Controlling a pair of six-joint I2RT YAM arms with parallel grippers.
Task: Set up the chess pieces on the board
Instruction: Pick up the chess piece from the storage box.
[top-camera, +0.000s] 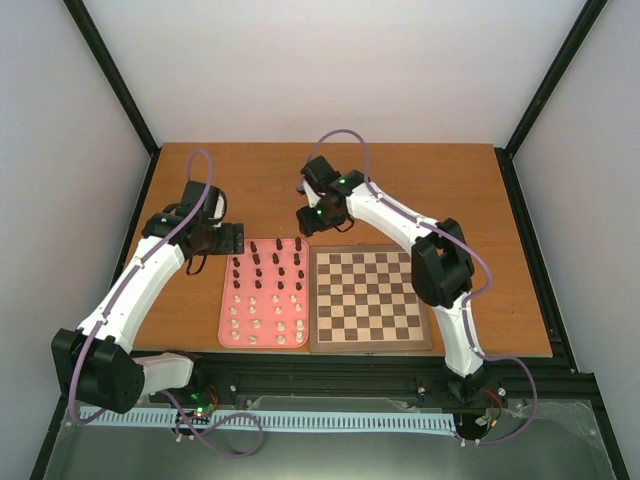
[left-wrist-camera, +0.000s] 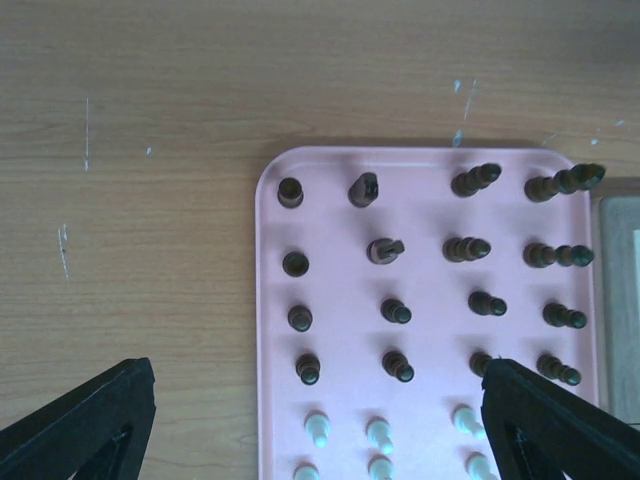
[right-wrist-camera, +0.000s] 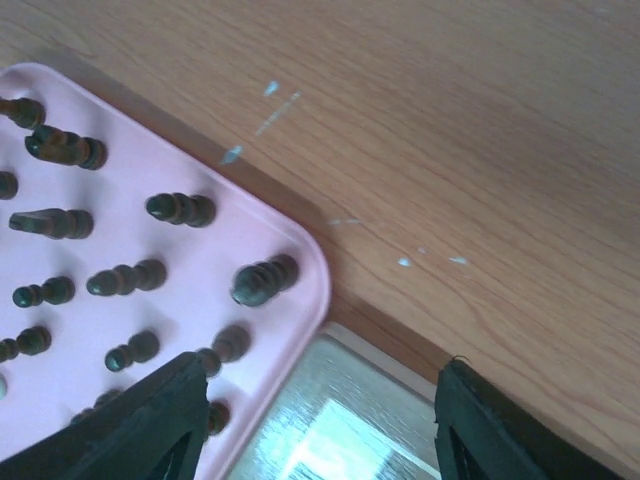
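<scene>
Pale walls (top-camera: 340, 70) close in the cell on three sides, with black posts (top-camera: 115, 75) slanting up at the corners. The orange-brown wood desk (top-camera: 450, 180) fills the middle of the top view; close up its grain carries pale flecks and thin scratches. The board (top-camera: 368, 297) lies at lower centre, its left edge touching a pink tray (top-camera: 226, 318). The pieces all stand on the tray, dark ones (top-camera: 256, 268) in the upper rows and cream ones (top-camera: 258, 322) in the lower rows. The left claw (left-wrist-camera: 320, 420) hangs over the tray's upper left part, spread wide and holding nothing. The right claw (right-wrist-camera: 320, 420) hangs above the tray's upper right corner beside the board, fingers apart, nothing between them.
</scene>
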